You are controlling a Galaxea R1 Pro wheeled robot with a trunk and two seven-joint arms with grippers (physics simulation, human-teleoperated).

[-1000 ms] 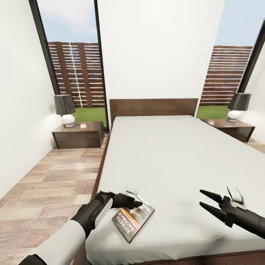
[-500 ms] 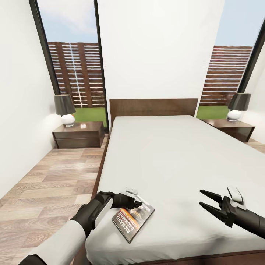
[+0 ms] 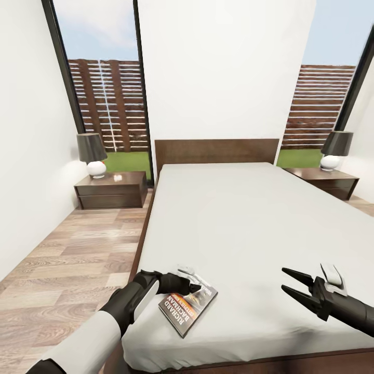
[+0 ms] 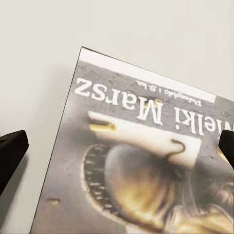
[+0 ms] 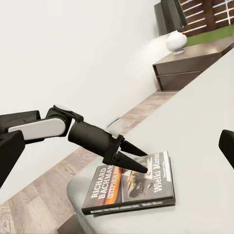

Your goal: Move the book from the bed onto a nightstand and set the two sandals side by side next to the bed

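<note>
Book [image 3: 188,306]: paper cover, slightly glossy print. Bed [image 3: 218,150]: dark brown wood frame and headboard, smooth; mattress [image 3: 234,223] plain pale grey, matt, probably cloth though no weave shows. Nightstand [image 3: 110,190]: dark wood, glossy top. Floor [image 3: 67,259]: light wood planks, visible grain. Left gripper [image 5: 139,157]: black, smooth, matt, plastic-like.

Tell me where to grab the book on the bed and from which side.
Grip the book at its long edge nearest the left gripper, coming down from above. It lies flat near the bed's corner, so its thin edges are probably the only purchase.
</note>
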